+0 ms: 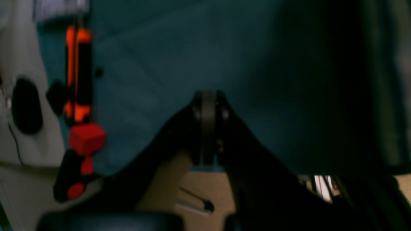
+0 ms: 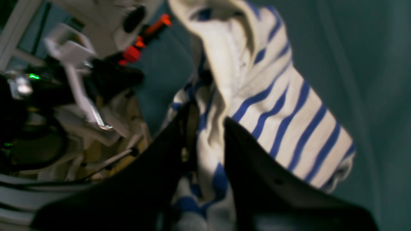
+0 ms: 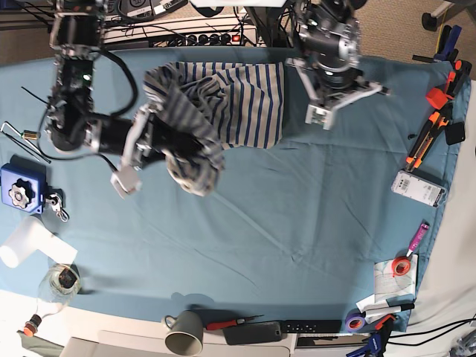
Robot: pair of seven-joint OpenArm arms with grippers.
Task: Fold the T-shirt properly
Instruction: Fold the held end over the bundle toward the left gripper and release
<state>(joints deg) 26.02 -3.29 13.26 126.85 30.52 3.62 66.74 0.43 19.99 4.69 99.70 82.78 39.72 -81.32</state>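
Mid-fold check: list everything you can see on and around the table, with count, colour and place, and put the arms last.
T-shirt: one, cream with blue stripes, bunched at the far middle of the table cloth.
Table cloth: one, teal, covering the table.
Mug: one, grey-green, near edge.
Clamps: several, orange and black, right edge.
Blue box: one, blue, left edge.
Tape roll: one, red, lower right.
Marker: one, pink, right side.
White device: one, white, right side.
Right gripper: black, shut on the T-shirt, left of the base view.
Left gripper: black, shut, holding nothing, above bare cloth.
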